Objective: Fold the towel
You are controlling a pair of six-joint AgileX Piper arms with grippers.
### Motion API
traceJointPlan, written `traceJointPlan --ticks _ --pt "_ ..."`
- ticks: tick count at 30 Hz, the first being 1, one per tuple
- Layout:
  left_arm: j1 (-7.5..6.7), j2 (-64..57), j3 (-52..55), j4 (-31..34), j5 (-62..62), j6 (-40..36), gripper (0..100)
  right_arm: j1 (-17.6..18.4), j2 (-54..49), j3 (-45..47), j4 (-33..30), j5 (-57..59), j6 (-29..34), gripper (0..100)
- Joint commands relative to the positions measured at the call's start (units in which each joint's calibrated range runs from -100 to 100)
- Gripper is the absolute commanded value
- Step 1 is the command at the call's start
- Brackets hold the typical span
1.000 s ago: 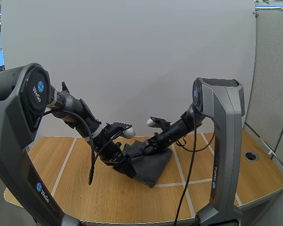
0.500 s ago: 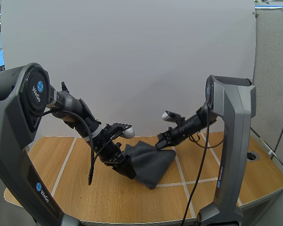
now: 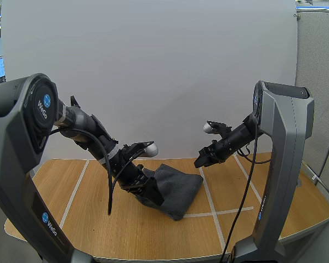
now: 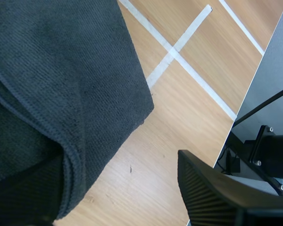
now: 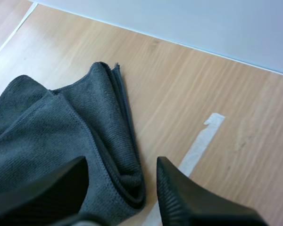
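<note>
A dark grey towel (image 3: 176, 189) lies folded on the wooden table (image 3: 66, 186), near its middle. My left gripper (image 3: 147, 189) is low at the towel's left edge. In the left wrist view its fingers (image 4: 217, 193) stand wide apart, open, and the towel's hemmed edge (image 4: 70, 155) drapes by the other finger. My right gripper (image 3: 202, 160) hangs in the air just right of the towel, clear of it. The right wrist view has its ribbed fingers (image 5: 193, 197) apart and empty, over the towel's folded corner (image 5: 108, 103).
White tape lines (image 3: 208, 192) cross the tabletop to the right of the towel, and one (image 3: 77, 186) runs on the left. Bare wood lies in front of the towel and on both sides. A white wall stands behind the table.
My right gripper has opened, let go of the towel and drawn up and to the right. The towel now lies flatter. My left gripper has shifted slightly right along the towel's edge.
</note>
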Motion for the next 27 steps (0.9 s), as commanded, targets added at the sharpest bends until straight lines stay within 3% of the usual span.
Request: traceJointPlan --ticks 1,7,13,27 --pt "1.89 -2.39 -1.72 -2.92 1.76 -1.16 100 -0.05 0.10 -0.20 -1.68 4.52 0.19 77" --pt "4.59 -6.12 -4.54 -2.92 0.53 -1.25 100 -0.05 1.23 -0.20 -1.83 6.03 0.09 77" --pt "5.79 -7.62 -4.30 -1.50 1.76 -2.38 100 -0.05 3.80 -0.20 -2.55 4.67 -0.73 77" --pt "5.79 -7.43 -4.26 4.82 1.76 -6.01 100 0.18 6.48 -5.54 0.05 2.68 -1.68 77"
